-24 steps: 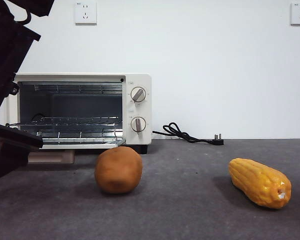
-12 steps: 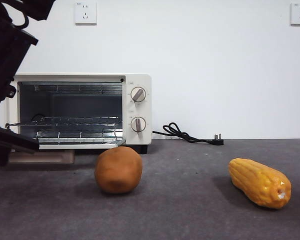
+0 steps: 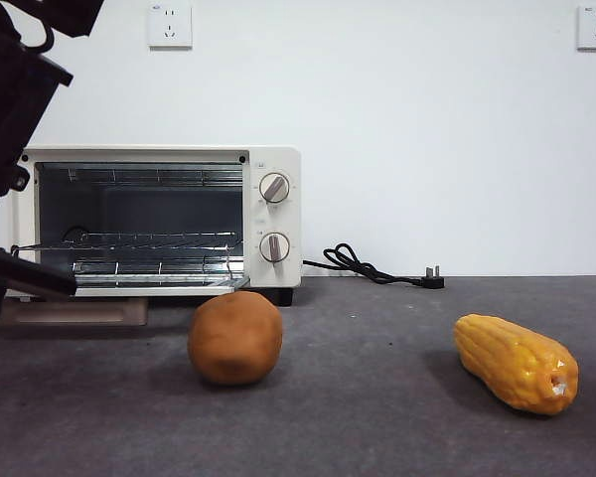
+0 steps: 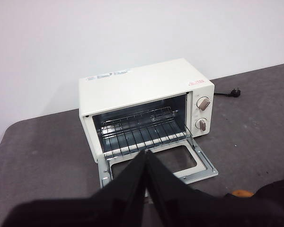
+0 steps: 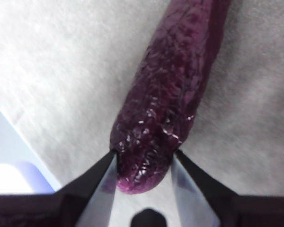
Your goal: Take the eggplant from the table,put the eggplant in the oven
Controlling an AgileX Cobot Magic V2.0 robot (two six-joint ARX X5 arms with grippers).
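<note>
The eggplant, long, glossy and dark purple, shows only in the right wrist view, over the grey table. My right gripper is shut on its rounded end, one jaw pressing each side. The cream-white oven stands at the back left with its door folded down and its wire rack bare. My left gripper hovers in front of the oven, shut and holding nothing. My right arm is the dark mass at the front view's left edge. The eggplant and right gripper are outside the front view.
A brown lump sits on the table just in front of the oven's right end. A yellow-orange corn cob lies at the right. The oven's black cord and plug trail along the wall.
The dark right arm has drawn back toward the left edge of the front view, uncovering more of the table and the oven's door. The lump and corn have not moved.
</note>
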